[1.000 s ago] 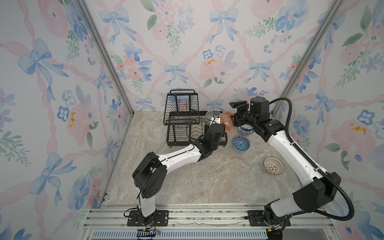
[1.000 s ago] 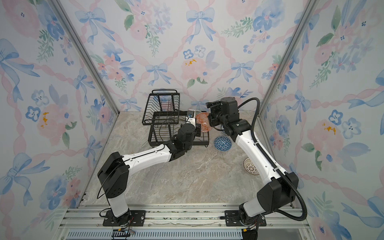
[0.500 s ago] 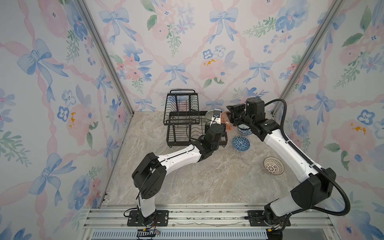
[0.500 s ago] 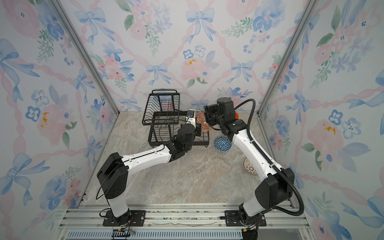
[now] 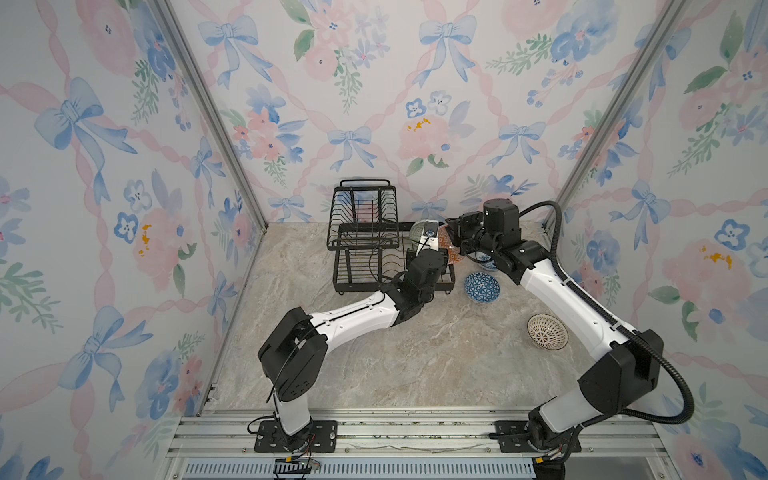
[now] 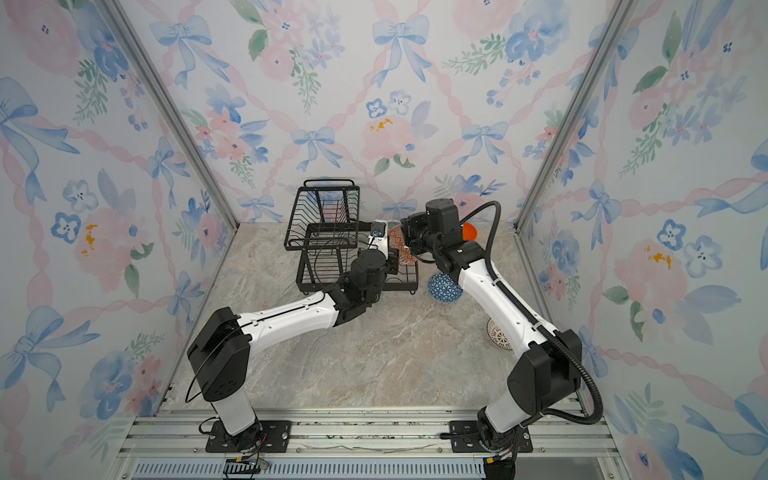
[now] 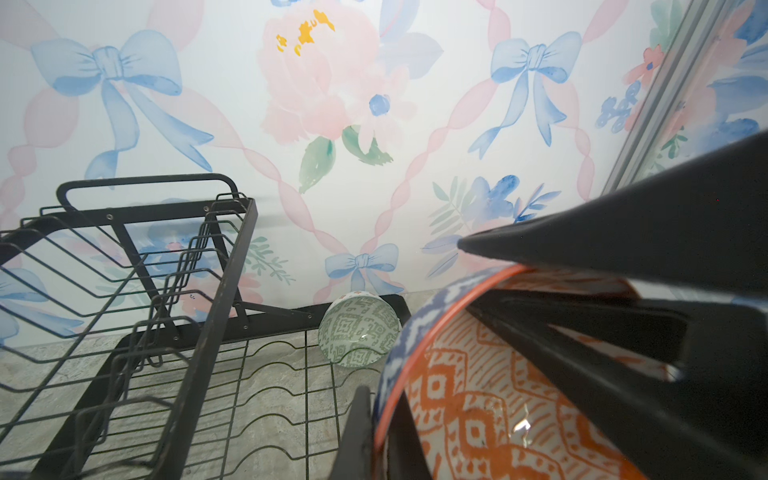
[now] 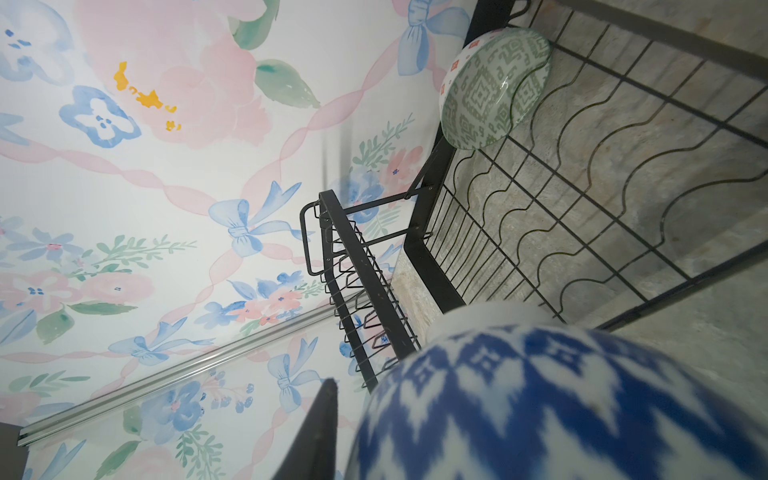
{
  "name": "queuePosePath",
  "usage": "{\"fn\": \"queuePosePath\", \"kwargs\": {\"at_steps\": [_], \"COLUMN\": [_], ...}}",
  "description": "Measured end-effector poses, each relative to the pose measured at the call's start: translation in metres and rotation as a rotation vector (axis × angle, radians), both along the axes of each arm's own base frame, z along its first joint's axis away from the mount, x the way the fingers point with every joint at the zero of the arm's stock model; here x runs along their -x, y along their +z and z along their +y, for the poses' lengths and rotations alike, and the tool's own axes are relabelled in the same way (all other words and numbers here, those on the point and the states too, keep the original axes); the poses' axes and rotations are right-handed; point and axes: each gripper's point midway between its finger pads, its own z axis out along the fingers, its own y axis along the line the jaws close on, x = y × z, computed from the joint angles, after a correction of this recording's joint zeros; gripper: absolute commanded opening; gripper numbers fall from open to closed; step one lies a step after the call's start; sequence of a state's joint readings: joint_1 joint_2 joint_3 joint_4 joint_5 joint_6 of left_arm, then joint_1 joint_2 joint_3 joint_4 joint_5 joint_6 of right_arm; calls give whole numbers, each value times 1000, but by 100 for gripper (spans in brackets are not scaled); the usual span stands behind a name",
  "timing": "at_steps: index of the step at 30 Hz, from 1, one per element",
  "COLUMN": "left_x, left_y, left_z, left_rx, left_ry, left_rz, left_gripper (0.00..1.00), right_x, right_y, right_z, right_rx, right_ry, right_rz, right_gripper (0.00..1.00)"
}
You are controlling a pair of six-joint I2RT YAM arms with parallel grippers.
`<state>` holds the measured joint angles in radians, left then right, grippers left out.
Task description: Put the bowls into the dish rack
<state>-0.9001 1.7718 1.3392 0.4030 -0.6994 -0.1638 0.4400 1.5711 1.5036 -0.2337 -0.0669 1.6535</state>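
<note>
My left gripper (image 5: 439, 250) (image 7: 380, 415) is shut on the rim of the orange-white patterned bowl (image 5: 452, 251) (image 6: 401, 249) (image 7: 498, 407) (image 8: 540, 407), holding it on edge over the right end of the dish rack (image 5: 361, 253) (image 6: 328, 237). My right gripper (image 5: 454, 239) (image 6: 409, 243) has its fingers (image 7: 623, 232) on either side of the same bowl's wall, close together. Whether they press on it does not show. A grey-green patterned bowl (image 7: 357, 332) (image 8: 494, 91) leans in the far corner of the rack's base.
A dark-blue geometric bowl (image 5: 481, 286) (image 6: 444, 286) sits right of the rack. A white lattice bowl (image 5: 547, 331) lies nearer the front, beside the right arm. A blue floral bowl (image 5: 484, 262) is under the right wrist. A plain orange bowl (image 6: 469, 231) peeks out behind it.
My right gripper has moved left up to the held bowl and its jaws have narrowed around the bowl's wall. The left arm and its bowl have stayed put.
</note>
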Motion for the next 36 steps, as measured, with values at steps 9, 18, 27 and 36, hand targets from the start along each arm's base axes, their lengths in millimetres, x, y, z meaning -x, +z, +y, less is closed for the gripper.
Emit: {"fn": "queuePosePath", "kwargs": {"at_steps": [9, 18, 27, 36], "left_x": [0, 6, 24, 35], "left_y": [-8, -5, 16, 21], "left_z": [7, 14, 23, 35], "left_rx": [-23, -24, 41, 78], "left_ry": [20, 21, -13, -13], "left_rz": [9, 10, -7, 45], "left_gripper": [0, 11, 30, 64], "right_x": [4, 8, 7, 3], "right_y": [2, 4, -16, -21], "right_z": [11, 18, 15, 9], "right_rx": [-33, -42, -6, 2], "right_ry": [13, 39, 31, 21], "right_rz": [7, 5, 22, 25], "right_gripper": [5, 1, 0, 0]}}
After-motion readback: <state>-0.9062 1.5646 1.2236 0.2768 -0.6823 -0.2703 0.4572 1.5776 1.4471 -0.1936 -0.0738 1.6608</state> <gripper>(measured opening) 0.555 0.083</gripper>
